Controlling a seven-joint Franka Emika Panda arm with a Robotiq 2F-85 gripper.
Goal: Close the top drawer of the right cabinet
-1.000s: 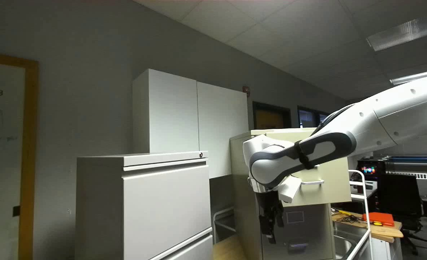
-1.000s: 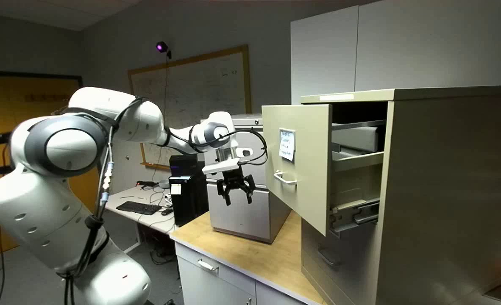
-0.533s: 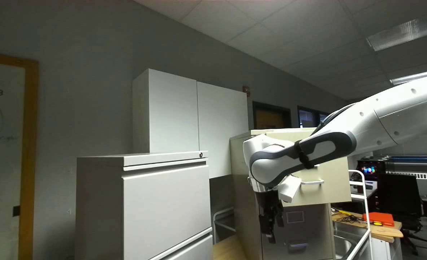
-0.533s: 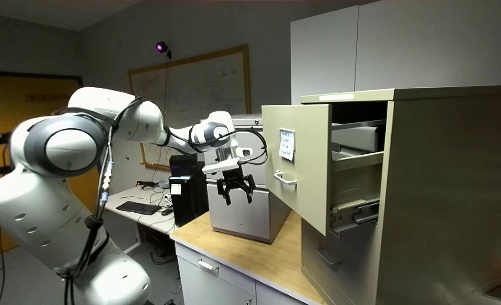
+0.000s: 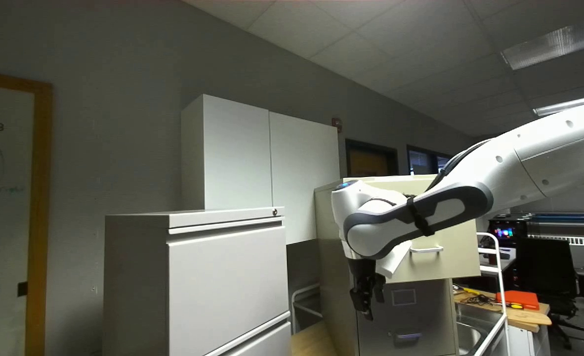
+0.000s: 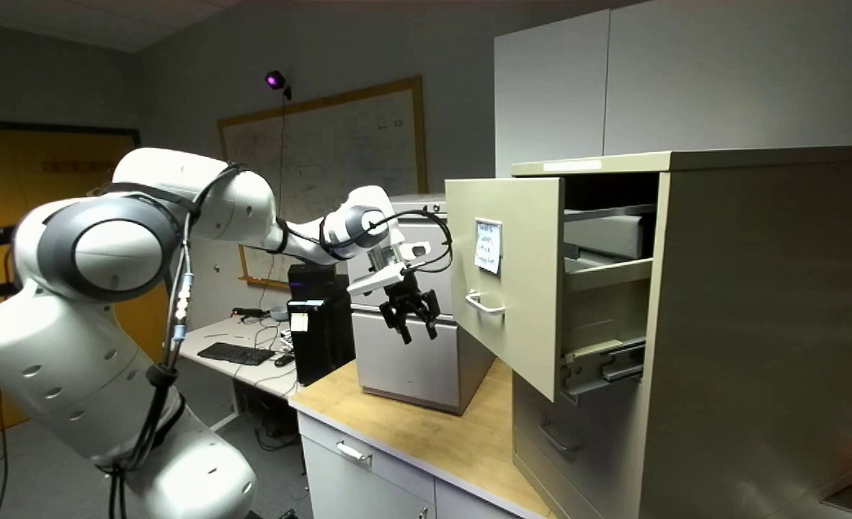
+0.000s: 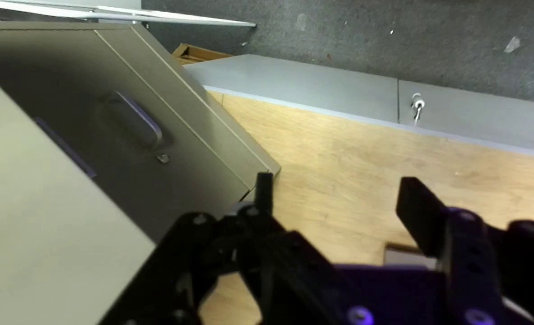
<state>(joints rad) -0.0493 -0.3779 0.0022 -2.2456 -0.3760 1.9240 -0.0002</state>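
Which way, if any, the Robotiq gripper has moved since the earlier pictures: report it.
Yes: in an exterior view, the Robotiq gripper has shifted rightward and slightly up in the picture, judged against the fixed pale-grey filing cabinet behind it.

In an exterior view, the camera sits roughly level with the top of the nearby grey cabinet [image 5: 228, 282], facing past it toward the beige cabinet [image 5: 334, 291]. In an exterior view, the camera stands close to the arm [image 6: 253, 194], facing the whiteboard [image 6: 325, 158]; all four register in both exterior views. The wrist view faces down past the gripper [image 7: 337, 194] to the counter [image 7: 348, 158], the top drawer [image 7: 36, 216] close at left.
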